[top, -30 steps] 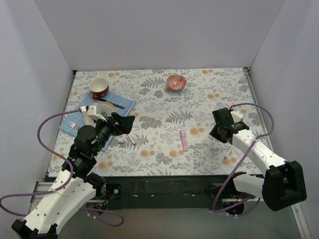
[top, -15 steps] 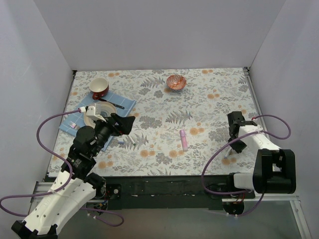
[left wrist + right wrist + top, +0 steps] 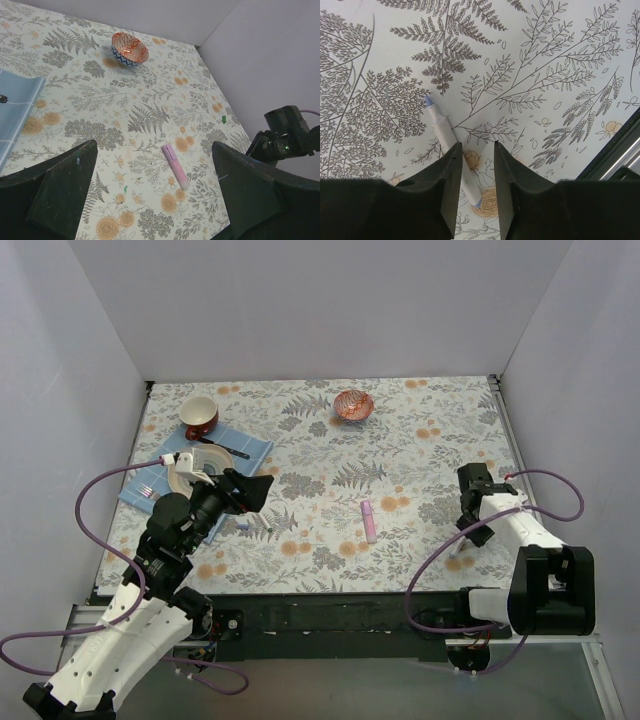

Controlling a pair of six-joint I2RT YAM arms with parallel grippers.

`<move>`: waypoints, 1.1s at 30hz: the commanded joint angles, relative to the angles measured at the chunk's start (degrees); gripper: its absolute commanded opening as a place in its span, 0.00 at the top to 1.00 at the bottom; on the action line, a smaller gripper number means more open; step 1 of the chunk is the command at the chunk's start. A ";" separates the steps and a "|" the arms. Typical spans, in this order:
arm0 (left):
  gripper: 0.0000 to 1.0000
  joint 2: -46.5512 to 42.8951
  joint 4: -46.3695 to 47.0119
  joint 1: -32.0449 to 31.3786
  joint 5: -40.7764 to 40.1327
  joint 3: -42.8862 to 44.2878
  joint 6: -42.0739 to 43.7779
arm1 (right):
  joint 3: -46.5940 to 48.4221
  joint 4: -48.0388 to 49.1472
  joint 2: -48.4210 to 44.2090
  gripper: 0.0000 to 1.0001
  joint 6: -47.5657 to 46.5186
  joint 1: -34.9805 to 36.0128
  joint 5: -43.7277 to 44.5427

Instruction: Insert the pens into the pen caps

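Observation:
A slim white pen (image 3: 445,135) with a blue tip lies on the floral table. My right gripper (image 3: 477,150) is open just above it, the left finger (image 3: 447,185) over the barrel, with the pen's near end between the jaws. In the top view this gripper (image 3: 466,538) hangs over the pen (image 3: 456,553) near the front right. The pale-pink marker (image 3: 368,521) lies mid-table and also shows in the left wrist view (image 3: 175,165). My left gripper (image 3: 154,145) is wide open and empty, high above the table (image 3: 245,490). A tiny green cap (image 3: 224,119) lies beyond the marker. A small bluish-white piece (image 3: 243,527) lies under the left gripper.
An orange patterned bowl (image 3: 353,405) stands at the back. A red cup (image 3: 199,416), a blue cloth (image 3: 253,448) and a plate (image 3: 188,468) with dark cutlery sit at the back left. Walls close in on three sides.
My right arm has swung from the mid right toward the front right and come down over the white pen. The left arm has barely moved.

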 commanded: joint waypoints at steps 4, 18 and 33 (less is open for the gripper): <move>0.02 -0.38 0.70 0.51 0.96 -0.37 0.09 | 0.55 1.52 -5.88 0.61 -2.89 -0.13 0.09; 0.02 -1.17 0.70 0.51 0.79 -0.81 0.00 | -5.61 9.00 -2.54 0.64 -5.36 -0.22 -7.83; 0.03 -0.56 2.20 0.60 5.71 -1.16 1.23 | -9.56 18.64 -6.13 0.99 -15.62 1.00 -12.98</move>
